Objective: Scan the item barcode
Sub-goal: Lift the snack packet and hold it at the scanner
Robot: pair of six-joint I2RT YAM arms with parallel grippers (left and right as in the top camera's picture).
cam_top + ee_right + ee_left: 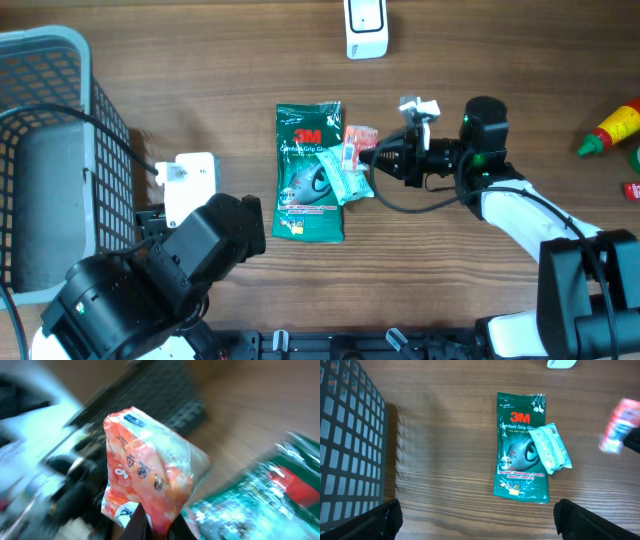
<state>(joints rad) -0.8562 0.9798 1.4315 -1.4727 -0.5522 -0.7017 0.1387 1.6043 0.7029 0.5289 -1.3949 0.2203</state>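
Inventory, as I am seeing it:

- Tabletop (200, 90): brown wood grain, showing in all three of my views.
- Grey mesh basket (60, 130): sitting at the left edge of the tabletop, with a black cable crossing its rim.
- White plug-like unit (190, 180): mounted on my left arm.
- White device (365, 28): resting at the far edge, well apart from the packets.
- Green 3M packet (308, 172): lying flat mid-tabletop.
- Pale teal sachet (345, 180): lying tilted across the green packet's right side.
- Orange packet (358, 145): I am gripping this in my right pincer (372, 158), the jaws closed tight on its lower edge. It is standing up from my fingers just right of the green packet's upper corner. The print is too blurred to read.
- Left pincer (477, 522): I am holding it spread as wide as it goes, gripping nothing, over bare wood to the left of the green packet.
- Red-and-yellow bottle (608, 128): lying at the right edge.
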